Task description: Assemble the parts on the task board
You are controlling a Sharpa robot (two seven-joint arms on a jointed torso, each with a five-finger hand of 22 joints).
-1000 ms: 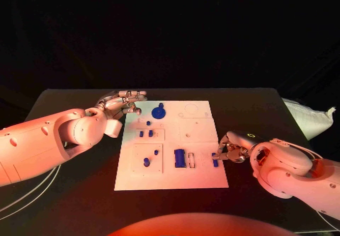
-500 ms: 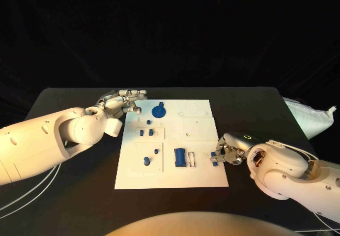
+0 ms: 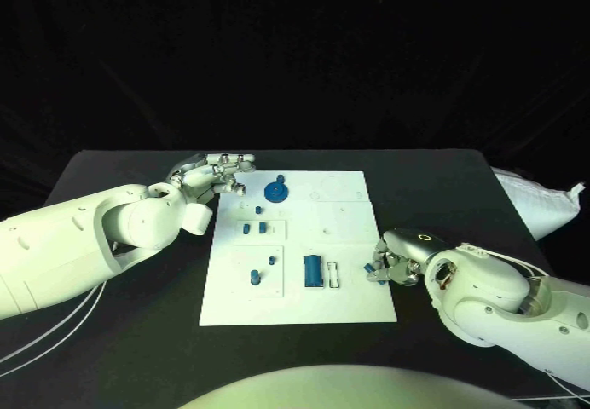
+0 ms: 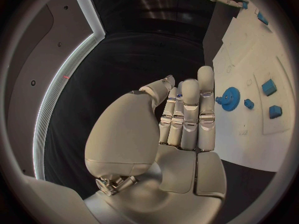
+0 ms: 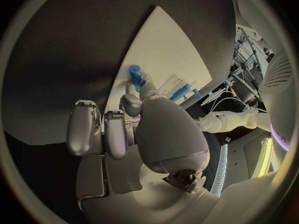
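Observation:
The white task board [image 3: 350, 213] lies mid-table. On it are a blue gear [image 3: 275, 192] [image 4: 230, 95], a blue block [image 3: 312, 272], a blue pin [image 3: 255, 277] and several small blue pieces [image 3: 252, 228]. My right hand [image 3: 396, 264] is at the board's right edge, its fingers curled. It pinches a small blue peg [image 3: 370, 267] [image 5: 134, 74] between thumb and finger, tilted just above the board. My left hand [image 3: 216, 175] [image 4: 181, 129] hovers by the board's far left corner with fingers straight and together.
A white bag [image 3: 541, 209] lies past the table's right edge. Pale cables [image 3: 37, 341] run along the near left. Bare black tabletop [image 3: 430, 187] surrounds the board.
The right hand has tilted the blue peg at the board's right edge. The left hand has stayed in place.

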